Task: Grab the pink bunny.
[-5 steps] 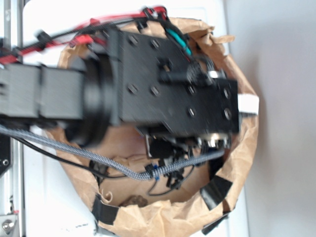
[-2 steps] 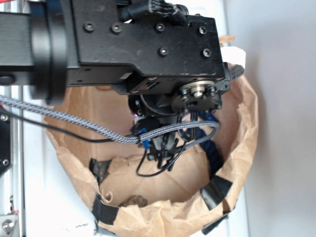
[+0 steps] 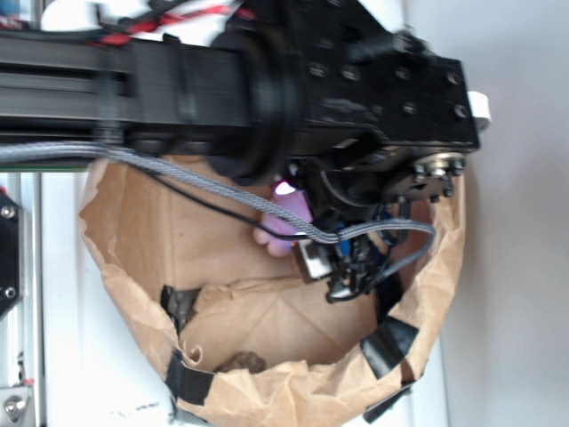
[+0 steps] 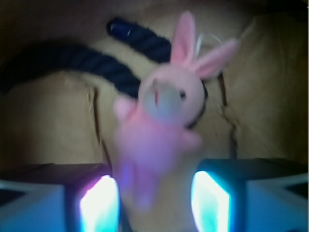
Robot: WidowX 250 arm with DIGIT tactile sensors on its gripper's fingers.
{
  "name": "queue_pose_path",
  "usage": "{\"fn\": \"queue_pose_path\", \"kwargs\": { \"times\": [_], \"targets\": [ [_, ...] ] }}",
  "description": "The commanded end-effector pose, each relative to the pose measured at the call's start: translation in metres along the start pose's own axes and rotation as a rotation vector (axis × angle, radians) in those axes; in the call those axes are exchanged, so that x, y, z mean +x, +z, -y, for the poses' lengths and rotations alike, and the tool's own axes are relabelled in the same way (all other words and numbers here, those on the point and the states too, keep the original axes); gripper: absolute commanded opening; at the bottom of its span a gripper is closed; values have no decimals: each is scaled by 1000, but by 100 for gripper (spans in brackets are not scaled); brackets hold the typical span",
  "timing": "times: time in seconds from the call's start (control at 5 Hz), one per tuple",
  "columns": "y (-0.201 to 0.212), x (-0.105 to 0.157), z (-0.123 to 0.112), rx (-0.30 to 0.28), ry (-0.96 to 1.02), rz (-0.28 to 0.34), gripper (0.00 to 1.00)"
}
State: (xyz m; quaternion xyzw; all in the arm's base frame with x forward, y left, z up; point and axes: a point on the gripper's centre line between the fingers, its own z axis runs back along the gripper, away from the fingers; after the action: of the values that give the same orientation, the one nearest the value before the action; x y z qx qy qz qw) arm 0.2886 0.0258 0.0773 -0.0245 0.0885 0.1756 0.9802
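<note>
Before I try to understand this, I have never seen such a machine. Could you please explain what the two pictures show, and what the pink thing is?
The black machine is a robot arm, reaching into a brown paper bag. One picture looks from outside, above the bag. The other comes from a small camera on the arm's wrist, looking down between its two fingers. Between them is a pink bunny, a soft toy, blurred. The fingers stand on either side of its lower body, but whether they press it I cannot tell. Behind it lies a thick dark rope on the bag's floor.
</note>
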Motion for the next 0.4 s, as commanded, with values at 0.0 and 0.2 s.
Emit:
{"fn": "queue_pose_path", "kwargs": {
  "times": [0.0, 0.2],
  "targets": [
    [-15, 44, -4, 67, 64, 10, 100],
    [-25, 58, -6, 95, 90, 2, 100]
  ]
}}
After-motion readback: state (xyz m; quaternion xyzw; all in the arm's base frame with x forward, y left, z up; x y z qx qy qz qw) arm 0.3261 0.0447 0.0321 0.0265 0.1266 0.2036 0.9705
